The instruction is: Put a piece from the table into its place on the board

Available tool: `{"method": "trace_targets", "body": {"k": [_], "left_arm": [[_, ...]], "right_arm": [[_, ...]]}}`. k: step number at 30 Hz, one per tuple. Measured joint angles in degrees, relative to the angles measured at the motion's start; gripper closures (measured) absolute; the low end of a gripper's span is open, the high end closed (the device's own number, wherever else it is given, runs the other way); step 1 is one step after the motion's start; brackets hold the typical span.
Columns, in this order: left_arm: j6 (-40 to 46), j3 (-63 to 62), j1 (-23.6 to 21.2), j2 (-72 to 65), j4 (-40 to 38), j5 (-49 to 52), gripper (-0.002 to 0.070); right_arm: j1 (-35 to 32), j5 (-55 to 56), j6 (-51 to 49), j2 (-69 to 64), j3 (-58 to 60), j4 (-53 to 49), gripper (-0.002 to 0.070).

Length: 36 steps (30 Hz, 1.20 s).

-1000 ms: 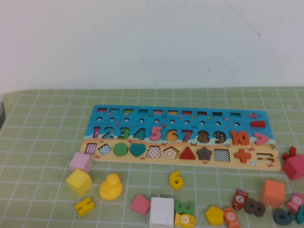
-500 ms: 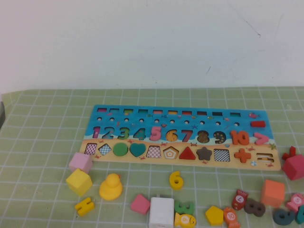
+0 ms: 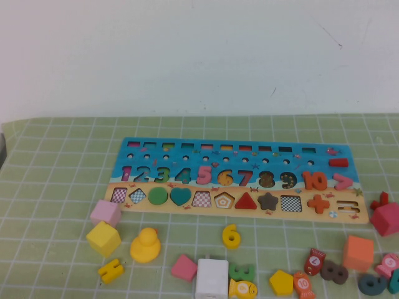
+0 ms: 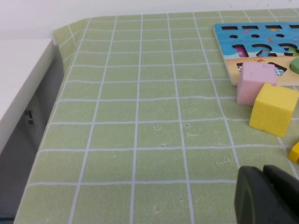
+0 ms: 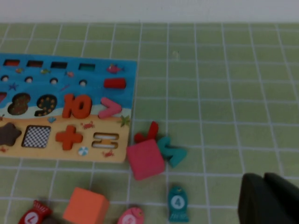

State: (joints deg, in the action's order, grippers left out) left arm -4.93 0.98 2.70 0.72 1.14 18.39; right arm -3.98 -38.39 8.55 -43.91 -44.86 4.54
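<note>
The piece, a small yellow numeral 6 (image 3: 231,236), lies flat on the green mat just in front of the board's middle. The board (image 3: 299,204) lies across the table, its blue band carrying numerals and its tan band shapes and signs. Its 6 recess (image 3: 225,177) sits straight behind the piece. Neither arm shows in the high view. My left gripper (image 4: 264,169) is shut and empty, low over bare mat near the board's left end (image 4: 224,46). My right gripper (image 5: 264,177) is shut and empty over mat off the board's right end (image 5: 126,84). Neither wrist view shows the piece.
Loose pieces crowd the front: pink cube (image 3: 105,212), yellow cube (image 3: 103,238), duck (image 3: 146,245), white block (image 3: 212,278), yellow pentagon (image 3: 281,282), orange cube (image 3: 358,252), red cube (image 3: 385,218). A teal fish (image 5: 177,203) lies near the right gripper. The table edge (image 4: 51,93) drops off at the left.
</note>
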Motion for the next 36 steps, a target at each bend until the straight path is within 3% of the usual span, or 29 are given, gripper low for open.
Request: {"method": "trace_targets", "body": {"k": [7,12,16,23,28,33,36], "left_arm": [[0.0,0.0,0.0,0.0,0.0,0.0,0.0677],[0.0,0.0,0.0,0.0,0.0,0.0,0.0677],[0.0,0.0,0.0,0.0,0.0,0.0,0.0677],[0.0,0.0,0.0,0.0,0.0,0.0,0.0677],[0.0,0.0,0.0,0.0,0.0,0.0,0.0677],[0.0,0.0,0.0,0.0,0.0,0.0,0.0677],[0.0,0.0,0.0,0.0,0.0,0.0,0.0677]], "right_arm": [[0.16,-2.04,1.08,-19.21,-3.8,10.99,0.0669],[7.35,-2.69,1.63,-33.89,-9.96,13.61,0.0556],[17.53,-2.79,-2.17,-42.52,-16.48,13.49,0.0465],[30.83,-6.22,-13.78,-54.35,-29.65,7.39,0.0439],[36.38,-10.81,-18.82,-62.25,-37.45,3.91,0.0395],[39.98,-16.32,-21.22,-68.99,-45.87,3.3,0.0265],[39.96,-17.25,-22.55,-71.17,-48.24,3.3,0.0232]]}}
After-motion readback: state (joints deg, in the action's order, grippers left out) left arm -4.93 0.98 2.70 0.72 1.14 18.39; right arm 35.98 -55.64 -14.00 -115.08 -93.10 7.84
